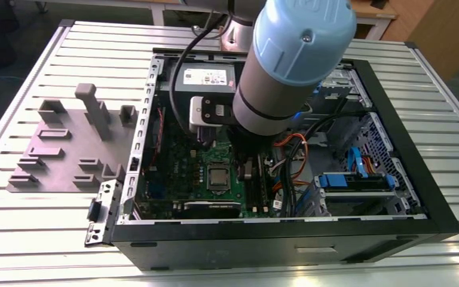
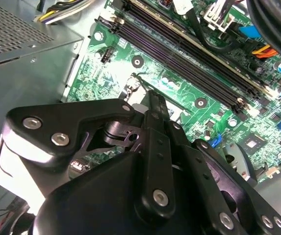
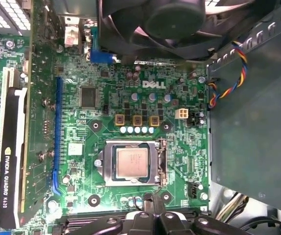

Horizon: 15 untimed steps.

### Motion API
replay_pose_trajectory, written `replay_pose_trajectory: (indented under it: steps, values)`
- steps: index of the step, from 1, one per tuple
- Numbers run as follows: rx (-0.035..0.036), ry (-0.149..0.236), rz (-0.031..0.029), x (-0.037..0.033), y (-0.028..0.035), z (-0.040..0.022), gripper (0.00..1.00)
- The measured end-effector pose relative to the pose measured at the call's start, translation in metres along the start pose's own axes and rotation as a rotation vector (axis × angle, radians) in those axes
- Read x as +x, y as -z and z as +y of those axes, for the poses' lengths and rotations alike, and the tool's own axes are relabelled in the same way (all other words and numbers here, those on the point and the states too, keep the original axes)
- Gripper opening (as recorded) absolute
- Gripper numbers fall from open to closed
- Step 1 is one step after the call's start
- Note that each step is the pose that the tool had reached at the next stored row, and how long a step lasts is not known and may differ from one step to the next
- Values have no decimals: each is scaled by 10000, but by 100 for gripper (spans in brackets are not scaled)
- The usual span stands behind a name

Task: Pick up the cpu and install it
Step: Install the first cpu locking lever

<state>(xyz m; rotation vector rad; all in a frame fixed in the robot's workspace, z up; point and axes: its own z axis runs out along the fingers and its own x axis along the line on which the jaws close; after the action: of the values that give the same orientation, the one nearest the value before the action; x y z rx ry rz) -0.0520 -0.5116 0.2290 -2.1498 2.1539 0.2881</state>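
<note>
The cpu is a small silvery square lying flat in the socket of the green motherboard, inside the socket's metal frame. In the exterior view the cpu sits mid-board inside the open computer case. My gripper hangs just to the exterior view's right of the socket, low over the board. In both wrist views its black fingers stand together with nothing between them, the gripper tip near the socket's edge and the gripper by the memory slots. It holds nothing.
A grey blocky plastic fixture stands on the slatted table at the exterior view's left. Inside the case are a graphics card, a fan, the power supply, orange and black cables and a blue drive bay.
</note>
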Motion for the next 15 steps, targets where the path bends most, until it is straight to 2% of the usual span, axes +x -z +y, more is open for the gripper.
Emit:
replay_pose_trajectory:
  steps: [5, 15]
  values:
    - [0, -1, 1, 73, 11, 1, 11]
    - [0, -1, 1, 79, 12, 0, 11]
